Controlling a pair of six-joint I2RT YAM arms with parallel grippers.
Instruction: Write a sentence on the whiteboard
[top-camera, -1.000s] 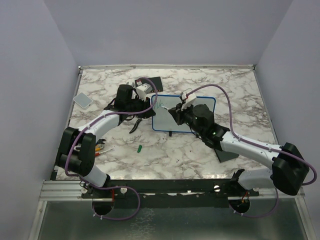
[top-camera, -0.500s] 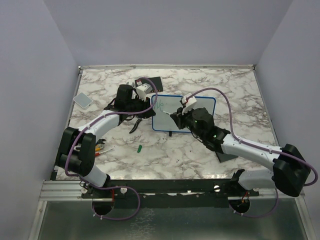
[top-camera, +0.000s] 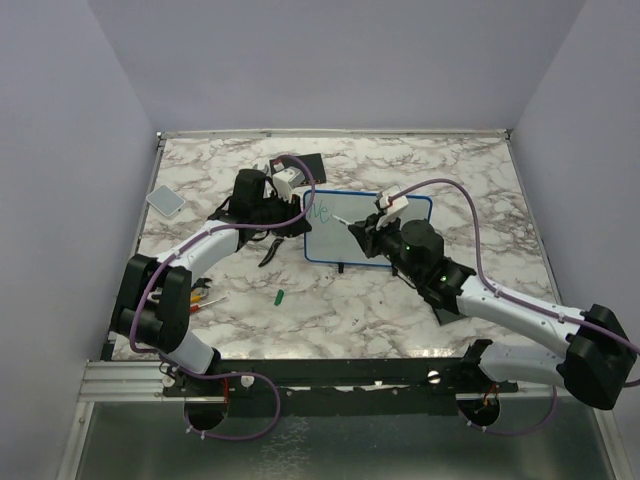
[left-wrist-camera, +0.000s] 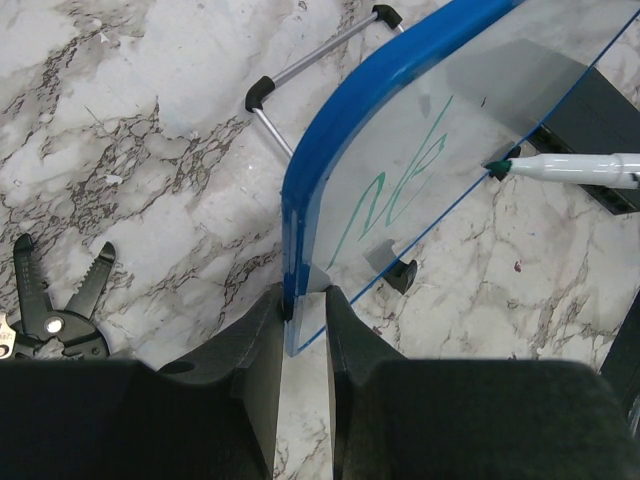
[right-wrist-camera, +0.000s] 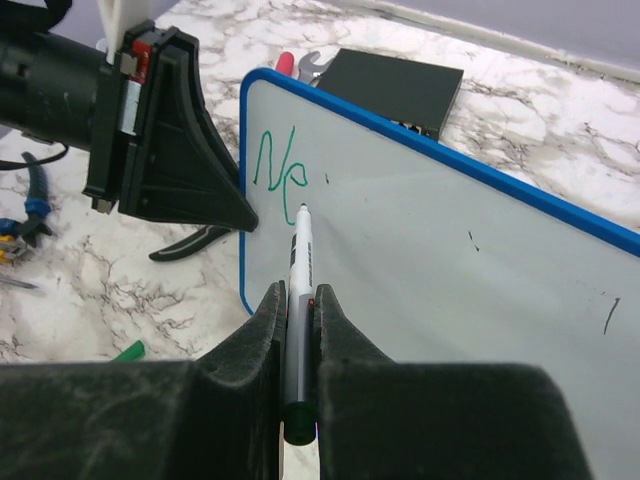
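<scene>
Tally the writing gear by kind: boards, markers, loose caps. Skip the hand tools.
whiteboard: 1
marker: 1
loose green cap: 1, going by its look, too small to be certain
Total: 3

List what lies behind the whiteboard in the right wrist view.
Past the far rim of the whiteboard lies a black box, with a red tool tip and a wrench-like end beside it. The board covers the box's near edge and the rest of both tools.
</scene>
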